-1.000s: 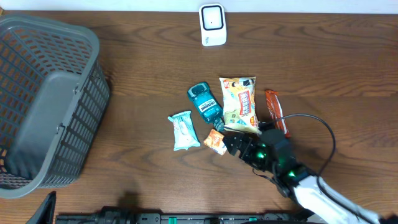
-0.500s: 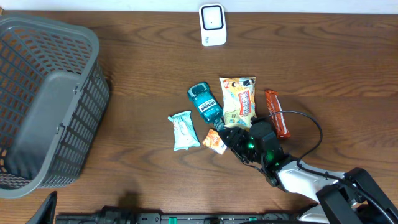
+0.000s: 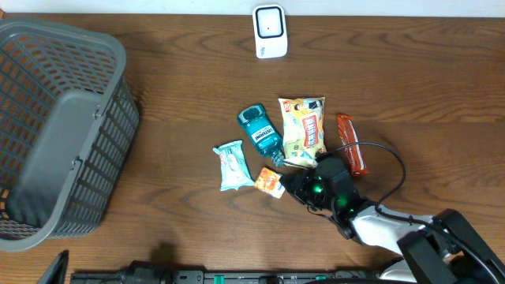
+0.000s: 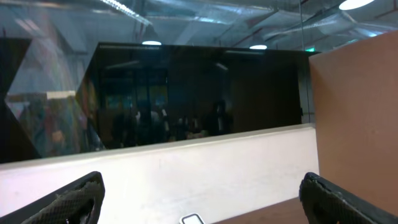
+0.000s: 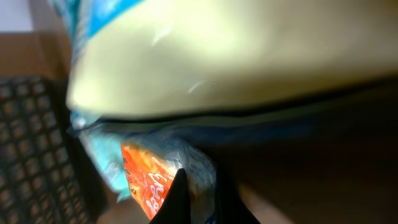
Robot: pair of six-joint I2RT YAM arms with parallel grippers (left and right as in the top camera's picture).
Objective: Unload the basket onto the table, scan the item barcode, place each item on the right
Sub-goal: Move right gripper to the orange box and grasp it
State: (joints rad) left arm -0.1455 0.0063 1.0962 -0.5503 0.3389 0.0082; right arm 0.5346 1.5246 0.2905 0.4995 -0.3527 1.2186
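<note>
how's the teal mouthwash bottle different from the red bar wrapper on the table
Colour: the mouthwash bottle is teal with a label, while the red bar wrapper is red-orange. Shape: the bottle is squat and rounded, while the wrapper is long, thin and flat. Position: the bottle lies left of the snack bag, and the wrapper lies to its right. Both lie on the wooden table, and neither is in a gripper.

The white scanner [image 3: 269, 31] stands at the middle of the table's far edge. The items lie close together, a little right of the table's centre. They are a teal bottle [image 3: 261, 132] on its side, a yellow snack bag [image 3: 304, 130] just beside it, a red bar [image 3: 351, 143] (furthest right), a pale wipes pack [image 3: 233, 166], and a small orange packet [image 3: 271, 182], which is tilted and lies nearest the near edge.
</note>
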